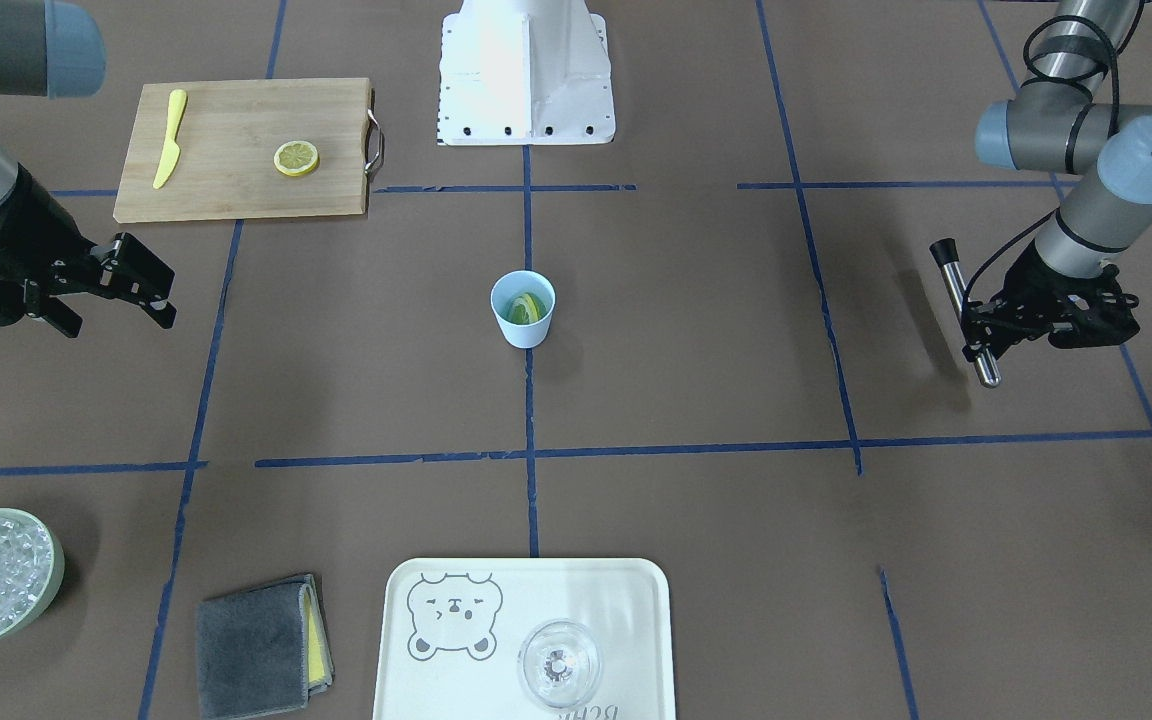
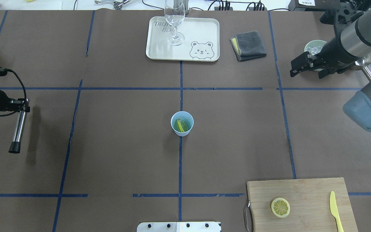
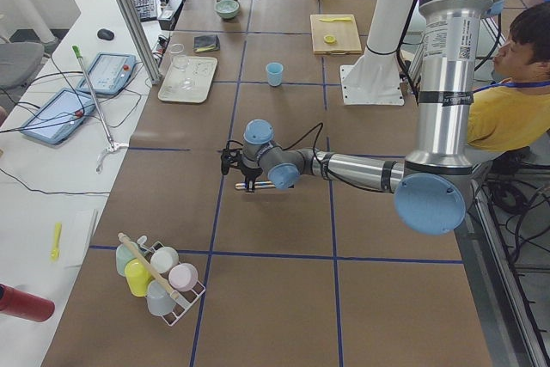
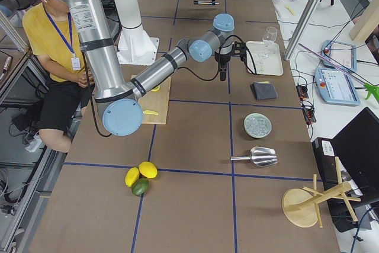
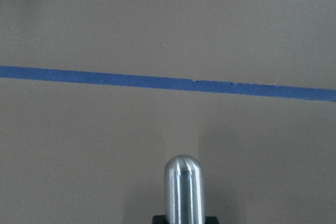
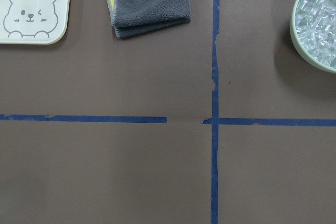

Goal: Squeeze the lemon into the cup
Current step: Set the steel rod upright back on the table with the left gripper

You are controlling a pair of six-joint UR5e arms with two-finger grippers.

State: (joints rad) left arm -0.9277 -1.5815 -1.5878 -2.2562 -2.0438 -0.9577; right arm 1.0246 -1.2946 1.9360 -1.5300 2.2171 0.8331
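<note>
The light-blue cup [image 1: 523,322] stands upright at the table's centre, also in the overhead view [image 2: 182,130]. A lime slice [image 1: 527,306] leans inside it [image 2: 181,125]. A lemon slice [image 1: 296,158] lies on the cutting board [image 2: 280,207]. My left gripper [image 1: 976,335] is shut on a metal rod with a black end [image 2: 18,127], far to the cup's side; the rod's rounded end shows in the left wrist view [image 5: 184,187]. My right gripper [image 1: 126,310] is open and empty, well away from the cup, near the ice bowl [image 2: 304,69].
A wooden cutting board [image 1: 236,110] holds a yellow knife [image 1: 169,138]. On the side away from the operator are a white bear tray [image 1: 456,690] with a clear glass [image 1: 558,663], a folded grey cloth [image 1: 261,645] and a pale-green bowl of ice [image 1: 48,585].
</note>
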